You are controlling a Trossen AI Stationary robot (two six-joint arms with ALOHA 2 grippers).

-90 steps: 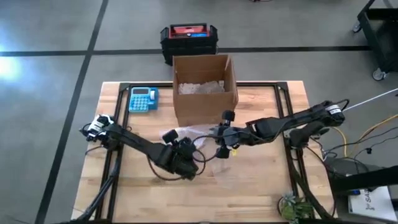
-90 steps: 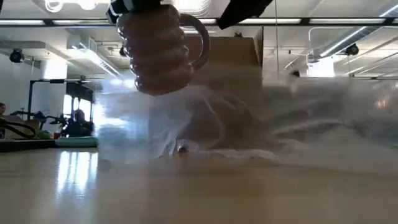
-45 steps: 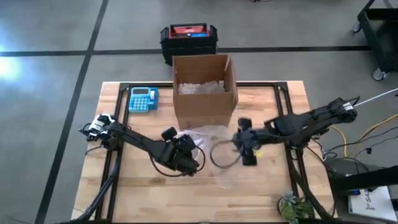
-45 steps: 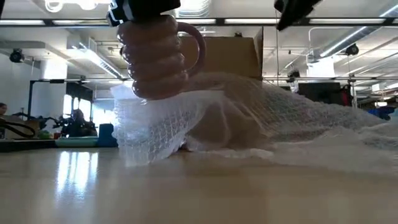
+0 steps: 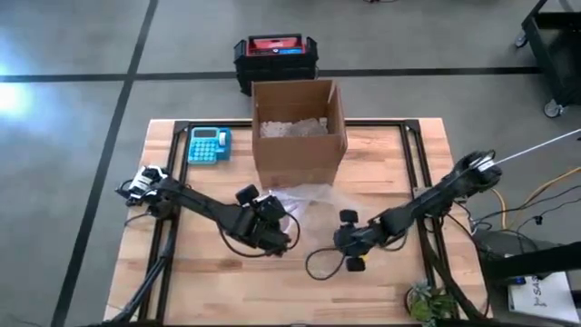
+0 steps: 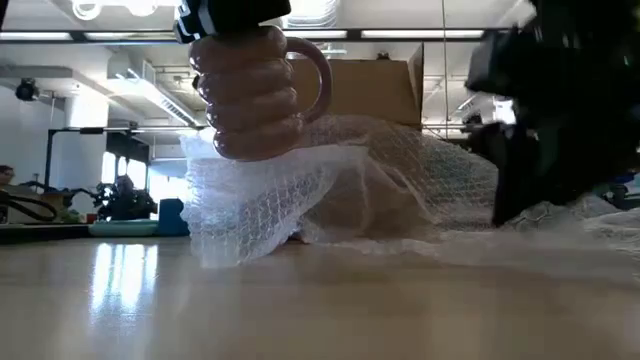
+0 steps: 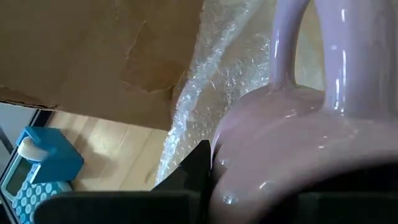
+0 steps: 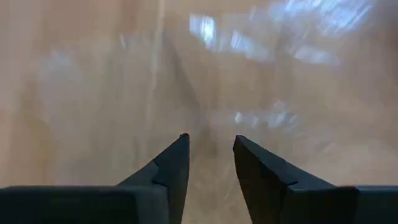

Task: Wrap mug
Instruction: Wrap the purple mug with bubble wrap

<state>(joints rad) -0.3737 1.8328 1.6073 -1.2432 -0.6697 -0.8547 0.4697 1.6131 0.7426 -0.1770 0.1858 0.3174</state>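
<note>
A wooden bench [image 5: 381, 163] stands on grey flooring, with an open cardboard box [image 5: 298, 127] at its far middle and a blue calculator [image 5: 209, 144] to the box's left. Just in front of the box lies a rumpled sheet of bubble wrap [image 6: 400, 190]. The left tool [image 5: 263, 227] is clamped on the ribbed pink mug [image 6: 255, 95], holding it upright just above the sheet's near edge. The right tool [image 8: 210, 163] hangs low over the sheet nearer the bench front, its jaws slightly parted and empty. To wrap well, I judge the mug should be set down on the sheet, and the right tool should then pinch a free edge and fold it over the mug.
</note>
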